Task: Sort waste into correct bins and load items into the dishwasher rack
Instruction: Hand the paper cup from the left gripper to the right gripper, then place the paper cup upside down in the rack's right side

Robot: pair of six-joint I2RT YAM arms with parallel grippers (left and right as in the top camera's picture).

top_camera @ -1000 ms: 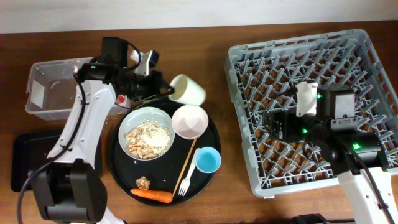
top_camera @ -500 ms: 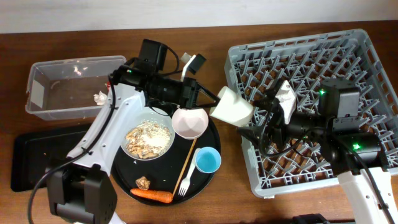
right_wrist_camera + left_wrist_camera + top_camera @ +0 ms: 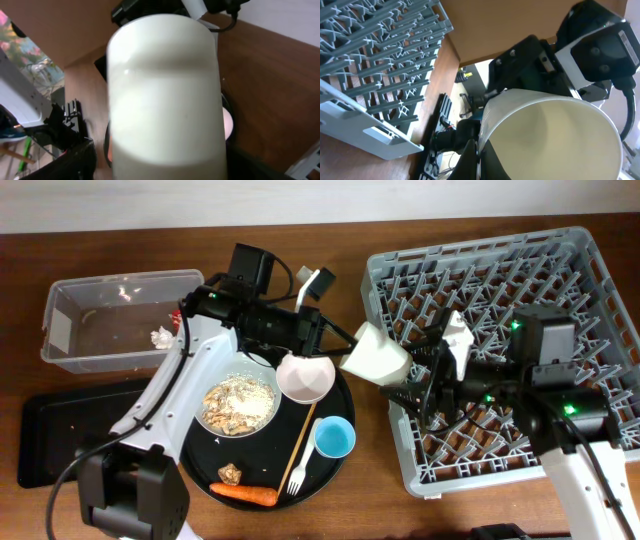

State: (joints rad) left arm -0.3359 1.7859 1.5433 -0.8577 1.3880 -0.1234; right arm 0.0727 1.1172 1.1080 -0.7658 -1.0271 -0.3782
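My left gripper is shut on the rim of the cream cup and holds it on its side in the air, between the round tray and the grey dishwasher rack. In the left wrist view the fingers pinch the cup's wall. My right gripper is open, its fingers spread on either side of the cup's base. The cup fills the right wrist view between those fingers. A crumpled white tissue lies in the clear tub.
The round black tray holds the pale green bowl with rice scraps, pink bowl, blue cup, chopsticks, white fork, carrot and brown lump. The shallow black tray lies front left.
My left arm swung right from the tub, carrying the cream cup to the rack's left edge. My right gripper came to the cup. The tissue now lies in the tub.
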